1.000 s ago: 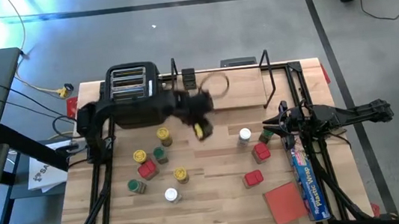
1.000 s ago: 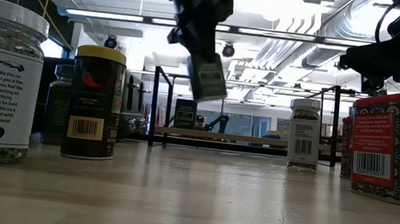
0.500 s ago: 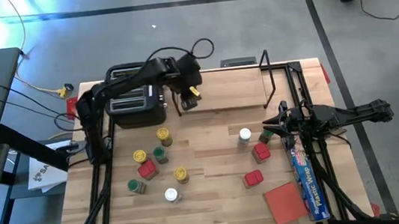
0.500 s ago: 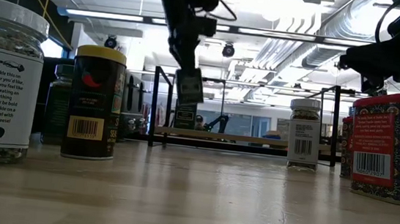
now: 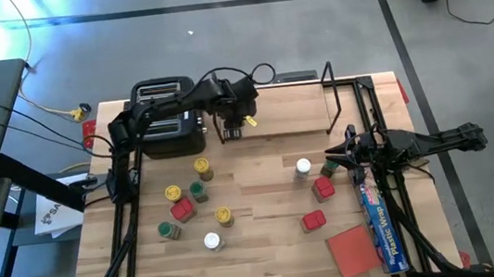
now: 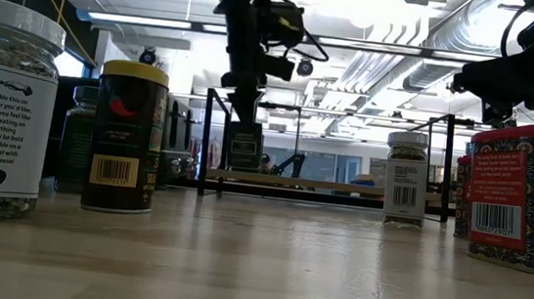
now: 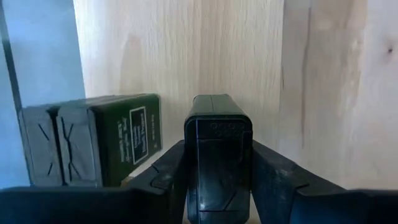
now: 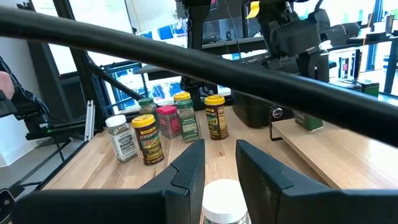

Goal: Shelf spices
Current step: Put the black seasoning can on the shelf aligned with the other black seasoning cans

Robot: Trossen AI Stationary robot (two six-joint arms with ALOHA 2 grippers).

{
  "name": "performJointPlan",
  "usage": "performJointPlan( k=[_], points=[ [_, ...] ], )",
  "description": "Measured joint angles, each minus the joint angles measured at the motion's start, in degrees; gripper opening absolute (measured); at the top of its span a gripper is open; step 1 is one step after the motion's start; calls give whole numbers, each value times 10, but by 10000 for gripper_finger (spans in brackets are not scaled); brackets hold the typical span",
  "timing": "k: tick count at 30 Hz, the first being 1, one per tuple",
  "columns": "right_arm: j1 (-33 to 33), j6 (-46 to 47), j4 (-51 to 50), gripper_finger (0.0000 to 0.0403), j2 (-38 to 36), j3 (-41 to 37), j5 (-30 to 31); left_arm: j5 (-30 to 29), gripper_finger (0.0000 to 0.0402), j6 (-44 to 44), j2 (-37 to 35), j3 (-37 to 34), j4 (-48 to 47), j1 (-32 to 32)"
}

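The left gripper [image 5: 230, 129] reaches over the shelf's [image 5: 291, 118] left end, just right of the toaster [image 5: 166, 120], on the far side of the table [image 5: 260, 249]. Its fingers [image 7: 273, 180] flank a dark square jar [image 7: 219, 155], one on each side and touching it; whether they press it or have let go cannot be told. In the low view the jar [image 6: 244, 147] stands upright on the shelf board [image 6: 322, 185], straight below the gripper [image 6: 245, 118]. In the left wrist view a second dark green square jar [image 7: 124, 146] stands just beside the first on the pale board.

The right gripper [image 5: 335, 159] waits over the table's right part, beside the blue wrap box [image 5: 380, 221]. Its fingers [image 8: 189, 168] stand apart, with a white-lidded jar [image 8: 225, 202] beyond their tips, not held. From above, that jar [image 5: 303, 166] sits just left of the gripper.

The other spices stand loose on the table, near of the shelf. On the left is a cluster: two yellow-lidded jars [image 5: 173, 194], a red tin [image 5: 181, 209], green-lidded jars [image 5: 199, 191], another yellow lid [image 5: 224, 217], a green one [image 5: 165, 230] and a white lid [image 5: 212, 241] nearest. Toward the right are two red tins [image 5: 324, 188] and [image 5: 313, 220], and a flat red pad [image 5: 352, 249] at the near right. The shelf's right part holds nothing that shows from above.
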Motion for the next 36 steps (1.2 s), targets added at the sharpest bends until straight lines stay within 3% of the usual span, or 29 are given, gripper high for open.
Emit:
performJointPlan(
  k=[11, 16, 36],
  points=[
    [0, 0, 0, 85, 0, 0, 0, -19, 184, 21, 0, 0, 5, 10],
    [0, 0, 0, 85, 0, 0, 0, -65, 189, 30, 0, 0, 19, 9],
    [0, 0, 0, 85, 0, 0, 0, -112, 133, 57, 0, 0, 46, 0]
  ],
)
